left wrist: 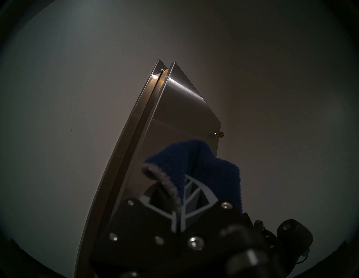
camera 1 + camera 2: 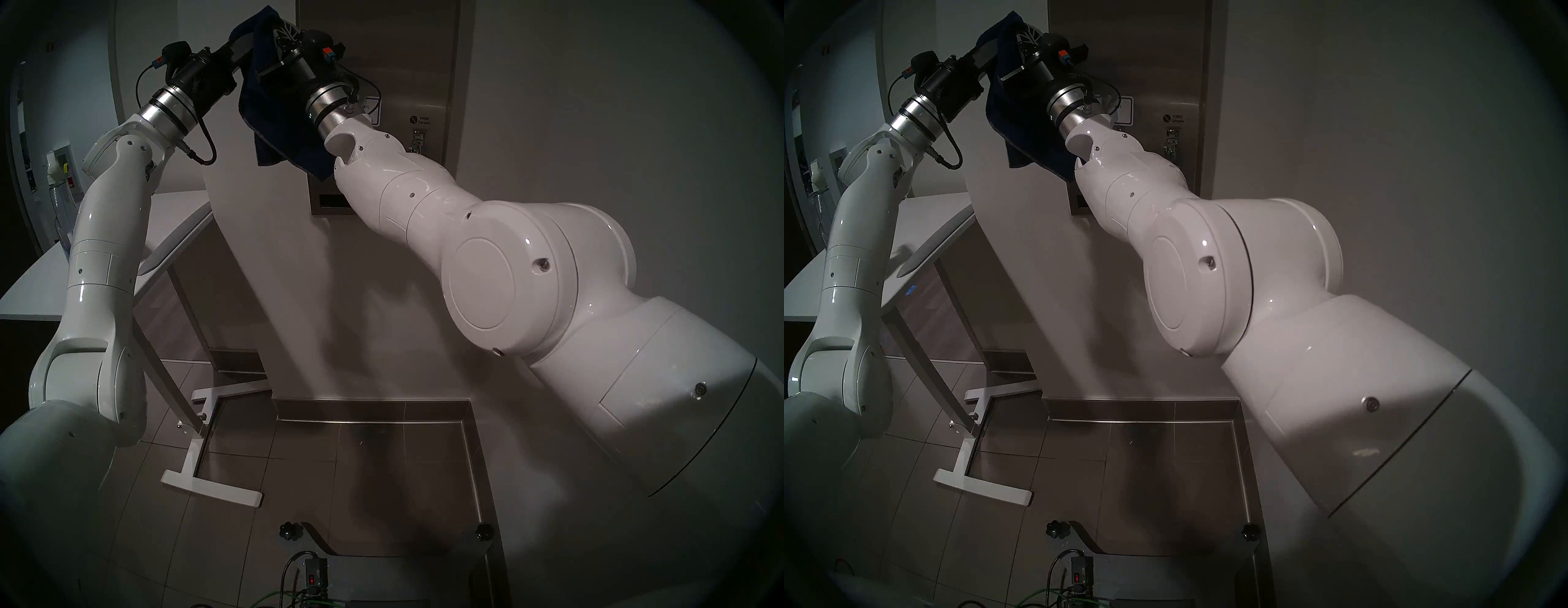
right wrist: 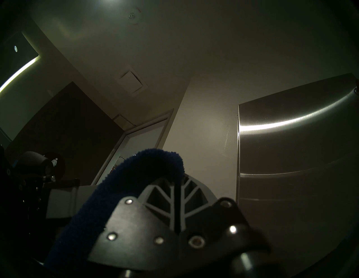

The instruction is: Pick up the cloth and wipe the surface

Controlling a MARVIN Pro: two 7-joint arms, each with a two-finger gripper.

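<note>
The dark navy cloth (image 2: 271, 106) hangs in folds between my two raised wrists, just left of the steel dispenser front, the surface (image 2: 407, 63). My left gripper (image 2: 248, 40) is shut on the cloth's upper edge; in the left wrist view the grey hem (image 1: 165, 184) runs in between its closed fingers (image 1: 194, 200). My right gripper (image 2: 280, 27) is shut on the same top fold, and the cloth (image 3: 147, 167) drapes over its fingertips. In the right wrist view the brushed steel panel (image 3: 291, 155) stands close on the right, apart from the cloth.
A white rounded table (image 2: 178, 220) stands at the left below my left arm, its white foot (image 2: 212, 484) on the tiled floor. A "FREE" sticker and a metal lever (image 2: 418, 142) sit on the dispenser's right side. My right forearm hides its lower front.
</note>
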